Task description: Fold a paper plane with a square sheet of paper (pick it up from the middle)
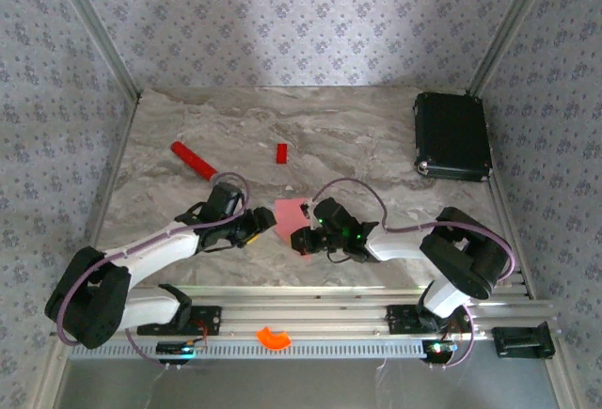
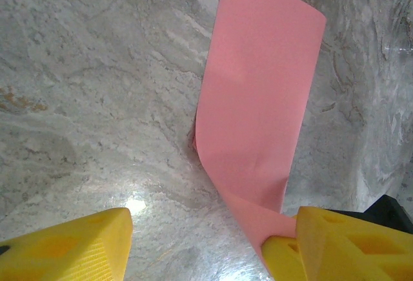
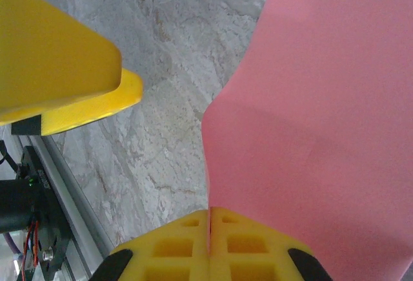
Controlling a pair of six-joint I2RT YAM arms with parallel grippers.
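The square sheet of paper (image 1: 290,212), salmon pink, stands curled off the marble table between my two grippers. My right gripper (image 3: 210,219) is shut on its lower edge, and the sheet (image 3: 310,119) rises from the closed jaws. My left gripper (image 2: 206,236) is open, with bare table between its yellow fingers. The sheet (image 2: 258,93) bends down to the right gripper's closed fingers. In the top view the left gripper (image 1: 261,225) sits just left of the paper and the right gripper (image 1: 306,238) just below it.
A red stick (image 1: 193,159) and a small red block (image 1: 281,152) lie farther back on the table. A black case (image 1: 452,135) sits at the back right. An orange piece (image 1: 275,338) rests on the front rail. The left gripper's finger (image 3: 58,55) shows close by in the right wrist view.
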